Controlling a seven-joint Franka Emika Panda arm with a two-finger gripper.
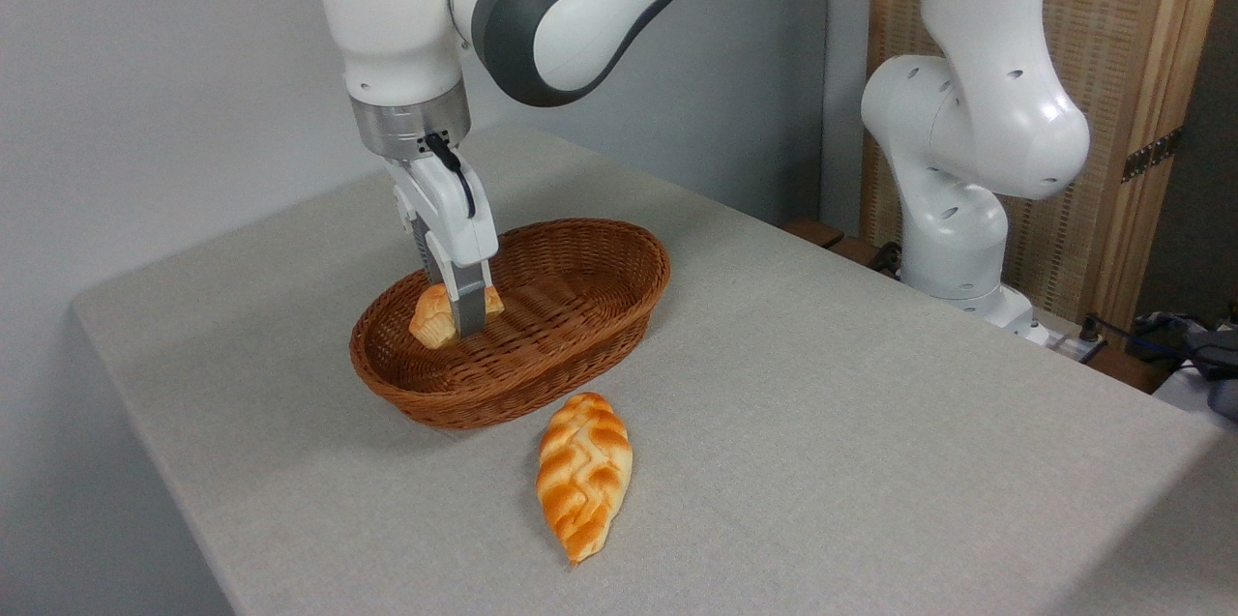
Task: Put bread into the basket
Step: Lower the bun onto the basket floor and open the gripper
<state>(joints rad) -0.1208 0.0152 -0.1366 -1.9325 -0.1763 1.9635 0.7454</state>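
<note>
A: Where is the bun right now?

B: The knotted bun [432, 316] sits inside the wicker basket [590, 345], toward its left end, low between the walls. I can't tell whether it rests on the woven floor or hangs just above it, since the near rim and the finger hide its underside.

A: And the gripper?

B: The gripper [462, 314] points straight down into the basket, its fingers [470, 305] closed narrowly onto the bun, one grey finger crossing the bun's front (the other finger is hidden behind it). So it has hold of the bun, pinched at the middle, with golden crust showing on both sides of the finger.

A: What else is on the table?

B: A braided loaf [583, 473], longer and pointed, lies on the grey tablecloth [870, 423] just in front of the basket, its upper end near the basket's outer wall but not clearly touching it.

A: How does the arm stand?

B: The Franka arm [571, 7] reaches in from the upper right, wrist vertical above the basket. Its base [957, 239] stands beyond the table's right edge, beside a wooden screen [1122, 113].
</note>
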